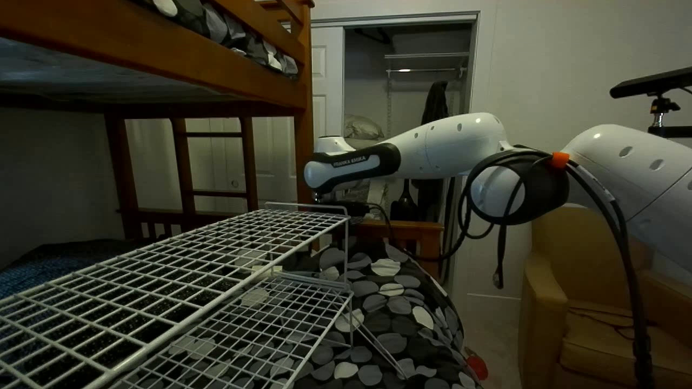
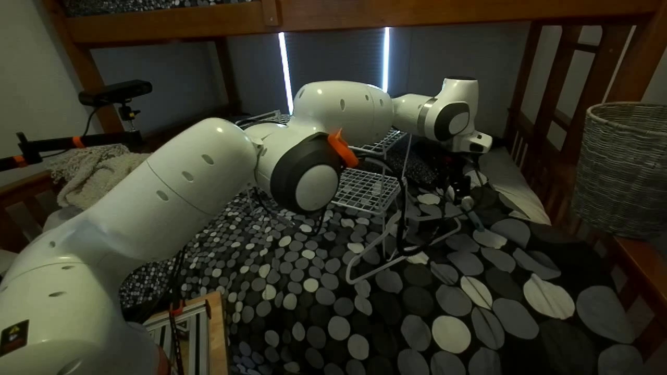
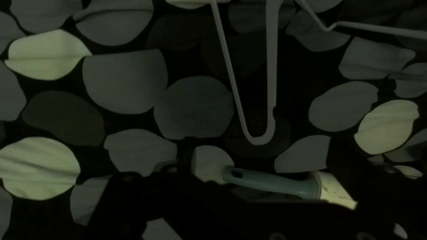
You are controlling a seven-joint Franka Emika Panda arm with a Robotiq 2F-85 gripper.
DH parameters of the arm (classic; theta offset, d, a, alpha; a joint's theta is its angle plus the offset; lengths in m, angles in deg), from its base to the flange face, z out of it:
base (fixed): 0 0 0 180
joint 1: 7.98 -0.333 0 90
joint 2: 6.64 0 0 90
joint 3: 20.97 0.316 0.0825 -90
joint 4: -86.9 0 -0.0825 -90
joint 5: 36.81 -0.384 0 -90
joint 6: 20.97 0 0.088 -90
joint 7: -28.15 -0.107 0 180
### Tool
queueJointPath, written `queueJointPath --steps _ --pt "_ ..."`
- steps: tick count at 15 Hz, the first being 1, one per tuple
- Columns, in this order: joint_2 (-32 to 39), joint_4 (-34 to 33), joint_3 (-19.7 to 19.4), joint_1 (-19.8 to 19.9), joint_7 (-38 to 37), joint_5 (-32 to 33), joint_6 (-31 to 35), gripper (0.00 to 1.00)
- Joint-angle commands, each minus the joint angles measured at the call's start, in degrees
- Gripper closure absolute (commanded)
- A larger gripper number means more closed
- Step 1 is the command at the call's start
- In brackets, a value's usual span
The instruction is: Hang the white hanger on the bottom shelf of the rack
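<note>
The wrist view's top edge crops the white hanger point(image 3: 272, 66).

Home, bedroom to be exact: wooden bunk bed point(image 1: 178, 60) in both exterior views, black bedding point(image 2: 375, 307) with grey and pale ovals on both levels. Open closet point(image 1: 408, 100) beyond it has a shelf point(image 1: 427, 55) and a dark garment point(image 1: 434, 102) inside. Also a yellowish armchair point(image 1: 576, 248), woven basket point(image 2: 620, 172), heaped knit throw point(image 2: 96, 174) and covered window point(image 2: 336, 62)
</note>
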State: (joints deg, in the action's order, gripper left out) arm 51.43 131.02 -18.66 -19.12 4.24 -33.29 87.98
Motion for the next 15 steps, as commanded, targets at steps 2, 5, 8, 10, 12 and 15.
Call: queueJointPath --steps 2,5,8,10,12,15 --pt "-2.8 0.5 1.7 3.4 10.6 -0.7 -1.1 0.0" --pt "-5.2 0.8 3.5 5.4 16.4 -2.5 -3.2 0.0" --pt "-8.0 1.0 5.4 6.9 19.2 -5.0 -8.0 0.0" --pt "-10.1 0.8 5.8 7.2 19.8 -5.7 -12.1 0.0" --pt "-11.9 0.6 6.1 7.3 20.8 -6.1 -16.3 0.0" --pt "-14.7 0.5 6.1 7.0 22.9 -5.6 -20.9 0.0"
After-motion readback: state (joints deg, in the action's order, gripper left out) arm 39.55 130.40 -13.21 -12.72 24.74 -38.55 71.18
